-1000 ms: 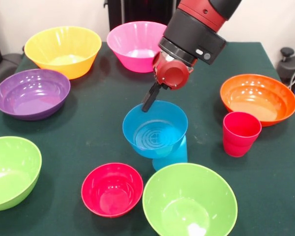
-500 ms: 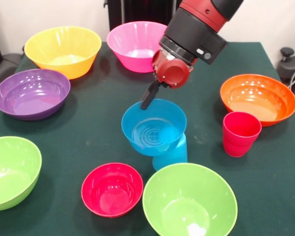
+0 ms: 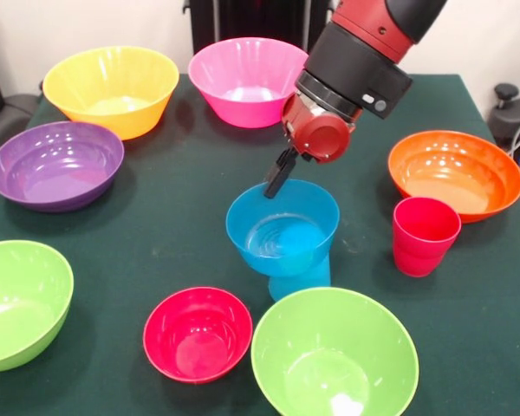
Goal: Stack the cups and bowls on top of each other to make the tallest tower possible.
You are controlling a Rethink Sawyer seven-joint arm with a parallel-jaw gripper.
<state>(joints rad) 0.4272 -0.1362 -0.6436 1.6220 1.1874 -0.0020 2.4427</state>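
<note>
Held by the gripper over the upturned light blue cup (image 3: 302, 279) near the middle of the green tabletop (image 3: 156, 217), the small blue bowl (image 3: 282, 230) is mouth up.

Tool (image 3: 279, 178): dark fingers at the bowl's far rim, hanging from the red and black arm (image 3: 355, 69); they pinch the rim.

Red-pink cup (image 3: 425, 235): upright, to the right of the light blue cup, just in front of the orange bowl (image 3: 455, 173).

Small red bowl (image 3: 198, 334): front, beside a lime green bowl (image 3: 334, 355).

Second lime green bowl (image 3: 22, 303): at the left edge.

Purple bowl (image 3: 55, 165): left, behind it.

Yellow-orange bowl (image 3: 111, 89) and pink bowl (image 3: 243, 80): far side, all mouths up.
</note>
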